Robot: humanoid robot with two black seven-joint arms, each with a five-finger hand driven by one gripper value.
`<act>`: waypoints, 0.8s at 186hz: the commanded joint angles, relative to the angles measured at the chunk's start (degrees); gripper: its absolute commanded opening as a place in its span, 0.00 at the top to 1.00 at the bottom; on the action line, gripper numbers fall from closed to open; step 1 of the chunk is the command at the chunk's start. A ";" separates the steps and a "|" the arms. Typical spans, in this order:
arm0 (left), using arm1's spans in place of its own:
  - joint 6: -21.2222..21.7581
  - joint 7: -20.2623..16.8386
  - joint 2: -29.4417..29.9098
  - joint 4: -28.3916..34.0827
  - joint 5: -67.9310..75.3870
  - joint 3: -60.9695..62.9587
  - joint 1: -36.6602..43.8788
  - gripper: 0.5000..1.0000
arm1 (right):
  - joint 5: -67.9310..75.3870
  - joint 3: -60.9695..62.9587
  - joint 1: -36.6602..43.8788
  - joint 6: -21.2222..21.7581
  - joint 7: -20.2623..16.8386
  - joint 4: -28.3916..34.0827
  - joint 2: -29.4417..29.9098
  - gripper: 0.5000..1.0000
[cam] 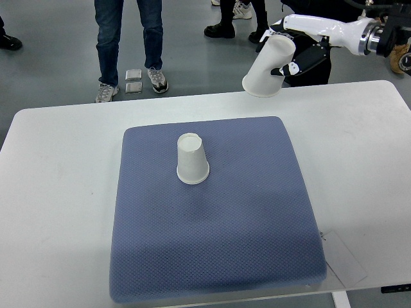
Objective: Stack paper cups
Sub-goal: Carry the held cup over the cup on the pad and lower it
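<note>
- on the white tabletop (58, 167) lies a blue-grey padded mat (218, 256), roughly square, covering most of the middle; its near edge reaches almost to the tabletop's near edge
- toward the mat's far half, slightly left of its centre, a white paper cup (192, 160) stands upside down, mouth on the mat and base upward; nothing touches it
- above the far right part of the tabletop, the right hand (292, 61) comes in on a white arm from the picture's right edge; its dark fingers are clenched around a second paper cup (268, 68), grasping it near the closed base
- that held cup is tilted, its open mouth pointing down and to the left, hanging over the tabletop's far edge, beyond the mat's far right corner; it is well apart from the cup on the mat
- past the tabletop, on the grey floor, a person's legs in jeans and sneakers (124, 45) stand at the upper left; more dark shoes (221, 29) show at the top centre
- near the sneakers, two small pale square objects (133, 81) lie on the floor
</note>
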 commanded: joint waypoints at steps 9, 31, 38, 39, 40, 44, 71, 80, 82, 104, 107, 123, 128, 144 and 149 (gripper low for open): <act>0.00 0.01 0.00 0.00 0.00 0.01 0.00 0.00 | -0.39 -0.20 3.87 3.37 -0.43 1.95 4.75 1.00; 0.00 0.01 0.00 0.00 0.00 0.01 0.00 0.00 | -0.83 -0.73 5.54 4.16 -1.49 1.95 9.33 1.00; 0.00 0.01 0.00 0.00 0.00 0.01 0.00 0.00 | -0.83 -0.81 5.71 4.16 -2.54 1.69 10.91 1.00; 0.00 0.01 0.00 0.00 0.00 0.01 0.00 0.00 | -0.83 -0.81 5.71 4.16 -2.54 1.69 10.91 1.00; 0.00 0.01 0.00 0.00 0.00 -0.08 0.00 0.00 | -0.83 -0.81 5.71 4.16 -2.89 1.60 11.26 1.00; 0.00 0.01 0.00 0.00 -0.09 0.01 0.00 0.00 | -0.91 -0.81 5.80 4.16 -3.33 1.51 12.05 1.00; 0.00 0.01 0.00 0.00 0.00 0.01 0.00 0.00 | -3.20 -1.16 5.54 4.16 -4.47 0.99 16.80 1.00; 0.00 0.01 0.00 0.00 0.00 -0.08 0.00 0.00 | -4.34 -1.69 5.36 4.07 -4.56 0.64 17.50 1.00; 0.00 0.01 0.00 0.00 0.00 0.01 0.00 0.00 | -4.60 -1.87 5.36 4.07 -4.56 0.55 17.59 1.00; 0.00 0.01 0.00 0.00 0.00 -0.08 0.00 0.00 | -5.40 -3.98 5.36 3.63 -4.56 0.02 18.82 1.00; 0.00 0.01 0.00 0.00 0.00 -0.08 0.00 0.00 | -5.48 -4.07 5.36 3.46 -4.56 -0.07 18.82 1.00; 0.00 0.01 0.00 0.00 0.00 0.01 0.00 0.00 | -6.19 -4.50 5.28 3.46 -4.56 -0.77 19.26 1.00; 0.00 0.01 0.00 0.00 0.00 0.01 0.00 0.00 | -6.63 -4.68 5.28 3.46 -4.56 -1.21 19.52 1.00; 0.00 0.01 0.00 0.00 0.00 0.01 0.00 0.00 | -8.21 -5.21 5.28 3.37 -4.56 -2.18 19.79 1.00; 0.00 0.01 0.00 0.00 0.00 0.01 0.00 0.00 | -8.56 -5.21 5.28 3.37 -4.56 -2.18 19.87 1.00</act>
